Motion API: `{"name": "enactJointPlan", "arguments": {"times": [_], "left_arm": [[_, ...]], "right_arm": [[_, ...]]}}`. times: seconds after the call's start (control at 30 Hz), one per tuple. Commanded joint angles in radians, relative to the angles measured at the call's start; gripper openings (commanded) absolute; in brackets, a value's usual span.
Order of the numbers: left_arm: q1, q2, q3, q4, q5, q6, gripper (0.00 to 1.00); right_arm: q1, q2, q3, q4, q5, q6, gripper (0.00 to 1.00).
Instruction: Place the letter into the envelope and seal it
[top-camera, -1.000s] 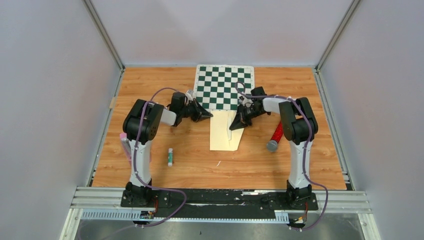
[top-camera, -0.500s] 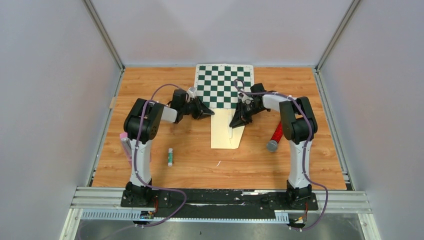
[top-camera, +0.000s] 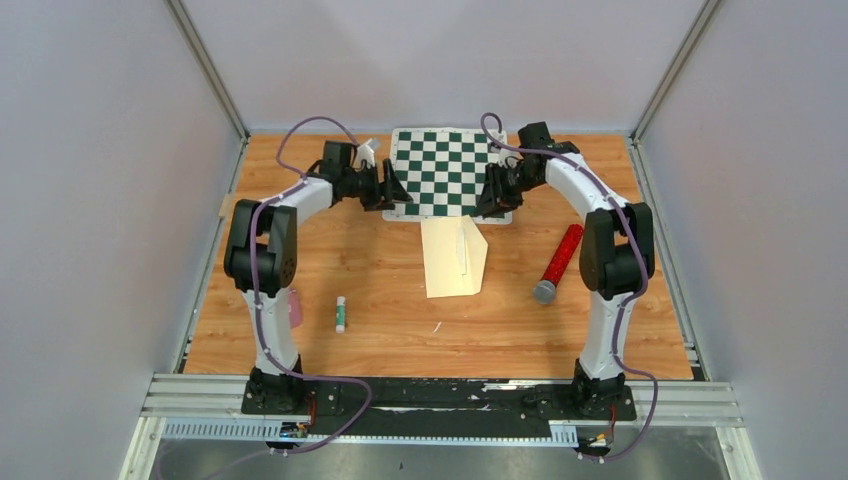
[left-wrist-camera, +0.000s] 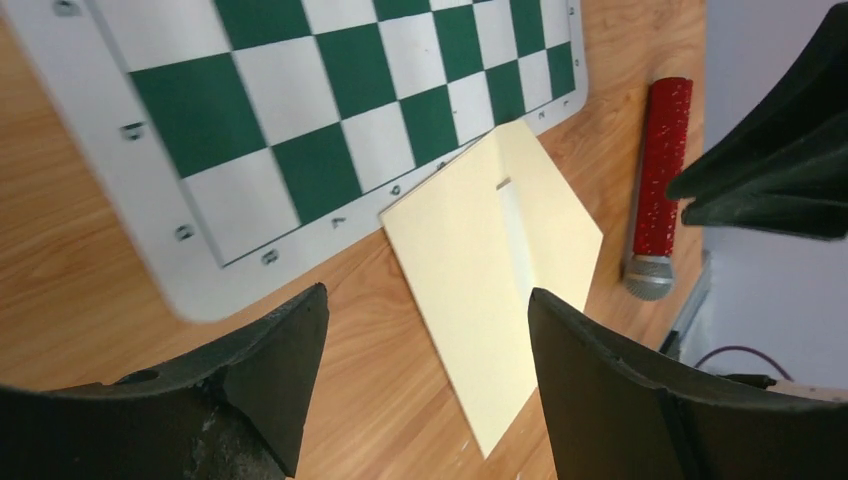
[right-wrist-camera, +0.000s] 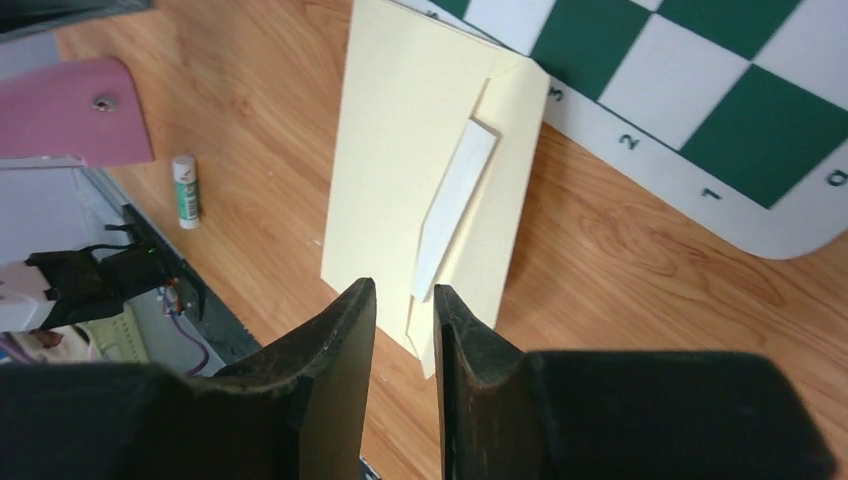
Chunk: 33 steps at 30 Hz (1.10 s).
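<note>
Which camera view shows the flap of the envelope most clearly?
The right wrist view: the envelope is close, and its flap is large and sharp. The left wrist view shows the flap too, smaller and at a slant. The top view shows the whole envelope, but small.

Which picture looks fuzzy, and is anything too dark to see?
Left wrist view: the chessboard is smeared at its near edge, its numbers blurry. Right wrist view: the envelope is sharp, but the right gripper is almost plain black. Top view: soft, even light, only faint shadows.
</note>
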Motion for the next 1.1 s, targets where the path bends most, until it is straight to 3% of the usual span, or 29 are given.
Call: {"name": "enactJointPlan", "arguments": {"times": [0.0, 0.17, 0.27, 0.4, 0.77, 1.07], "left_arm": [[0.039, -0.176, 0.064, -0.316, -0.127, 0.284, 0.81], [0.04, -0.336, 0.05, -0.508, -0.308, 0.452, 0.8], [0.04, -0.403, 0.016, -0.601, -0.386, 0.51, 0.8], [0.04, -0.487, -0.088, -0.642, -0.339, 0.55, 0.79], [0.039, -0.461, -0.2, -0.83, -0.371, 0.536, 0.78], [0.024, -0.474, -0.282, -0.848, -0.407, 0.344, 0.75]], "right_arm": [[-0.007, -0.056, 0.017, -0.016, 0.158, -0.07, 0.32], [-0.02, -0.076, -0.009, 0.016, 0.264, -0.075, 0.46], [-0.022, -0.052, -0.013, 0.018, 0.241, -0.076, 0.46], [-0.023, -0.003, -0.006, 0.031, 0.242, -0.107, 0.46], [-0.028, 0.044, -0.003, 0.017, 0.223, -0.101, 0.48], [-0.026, 0.016, -0.023, 0.034, 0.22, -0.087, 0.48]]}}
